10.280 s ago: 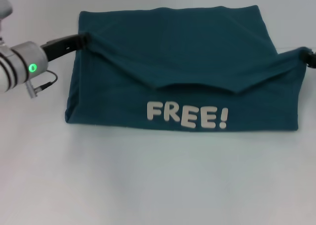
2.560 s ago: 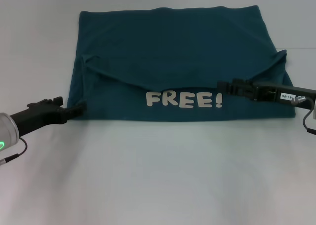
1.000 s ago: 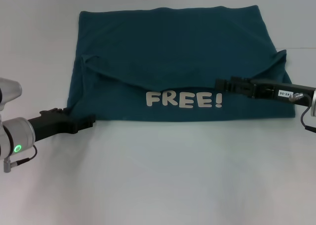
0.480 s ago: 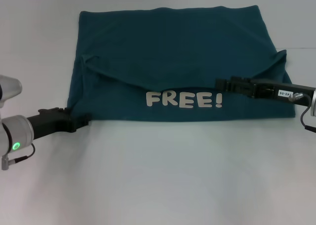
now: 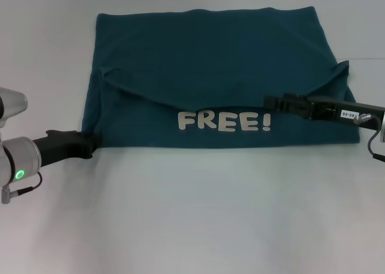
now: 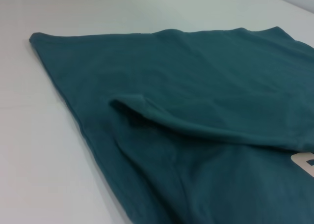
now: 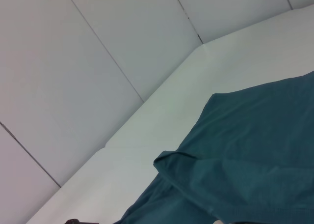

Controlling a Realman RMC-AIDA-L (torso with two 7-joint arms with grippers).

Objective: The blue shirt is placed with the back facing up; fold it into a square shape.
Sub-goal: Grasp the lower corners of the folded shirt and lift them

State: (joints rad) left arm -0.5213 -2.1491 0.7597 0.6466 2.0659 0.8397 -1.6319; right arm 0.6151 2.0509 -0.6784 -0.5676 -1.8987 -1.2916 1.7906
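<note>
The blue shirt [image 5: 210,63] lies flat on the white table, its lower part folded up so the cream "FREE!" lettering [image 5: 224,121] shows near the front edge. My left gripper [image 5: 90,143] sits low at the shirt's near left corner, its tip touching the fabric edge. My right gripper [image 5: 269,101] reaches in from the right, over the shirt just right of the lettering. The left wrist view shows the shirt [image 6: 206,86] with a folded flap corner [image 6: 128,104]. The shirt [image 7: 265,145] also fills the right wrist view's lower corner.
The white table [image 5: 198,214] stretches bare in front of the shirt. Grey wall panels [image 7: 98,47] stand behind the table's far edge in the right wrist view.
My left gripper has moved down to the shirt's near left corner. The right gripper has moved inward over the shirt, which now lies flatter.
</note>
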